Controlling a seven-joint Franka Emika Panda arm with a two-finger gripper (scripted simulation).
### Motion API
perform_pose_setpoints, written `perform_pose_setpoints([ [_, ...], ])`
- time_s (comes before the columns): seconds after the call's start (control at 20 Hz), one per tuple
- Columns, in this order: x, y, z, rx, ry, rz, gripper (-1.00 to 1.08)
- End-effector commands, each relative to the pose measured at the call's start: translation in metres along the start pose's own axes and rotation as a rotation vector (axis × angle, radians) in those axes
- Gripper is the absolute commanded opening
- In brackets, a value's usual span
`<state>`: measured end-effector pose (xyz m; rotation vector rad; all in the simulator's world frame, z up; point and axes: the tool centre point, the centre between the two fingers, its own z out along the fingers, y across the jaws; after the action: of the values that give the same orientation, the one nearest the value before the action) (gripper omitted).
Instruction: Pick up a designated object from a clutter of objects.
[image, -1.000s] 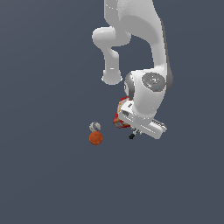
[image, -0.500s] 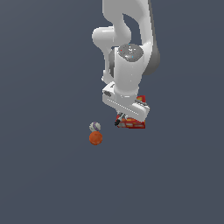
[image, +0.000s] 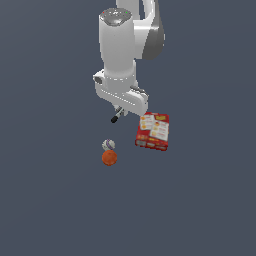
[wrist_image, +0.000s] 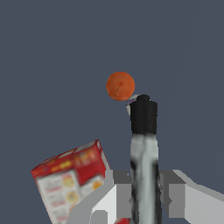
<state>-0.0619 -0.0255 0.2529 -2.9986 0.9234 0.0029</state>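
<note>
The marker (wrist_image: 143, 144), black at its far end and pale grey-white nearer the hand, is clamped between my gripper's fingers (wrist_image: 118, 194). My gripper (wrist_image: 144, 192) is shut on it. In the exterior view the gripper (image: 121, 111) hangs well above the floor, with the marker's black tip (image: 116, 119) sticking out below the hand. The flat red box (image: 153, 131) with yellow-white panels lies on the floor to the exterior view's right of the gripper. It also shows in the wrist view (wrist_image: 72, 183).
An orange ball (image: 109, 158) lies on the floor, with a smaller white-purple ball (image: 108, 145) touching it. In the wrist view the orange ball (wrist_image: 120, 85) shows beyond the marker's tip. The white-purple ball (wrist_image: 130, 103) is mostly hidden behind the marker there.
The arm has lifted and swung toward the exterior view's left, carrying the marker up off the floor. The red box, earlier hidden behind the hand, now shows in full.
</note>
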Motion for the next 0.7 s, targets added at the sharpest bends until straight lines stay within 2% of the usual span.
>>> perform_pose_setpoints([
  [0.0, 0.001, 0.024, -0.019, 0.001, 0.000, 0.000, -1.00],
  [0.35, 0.005, 0.085, -0.067, 0.000, 0.000, 0.000, -1.00],
  [0.65, 0.009, 0.125, -0.100, -0.001, 0.001, 0.000, -1.00],
])
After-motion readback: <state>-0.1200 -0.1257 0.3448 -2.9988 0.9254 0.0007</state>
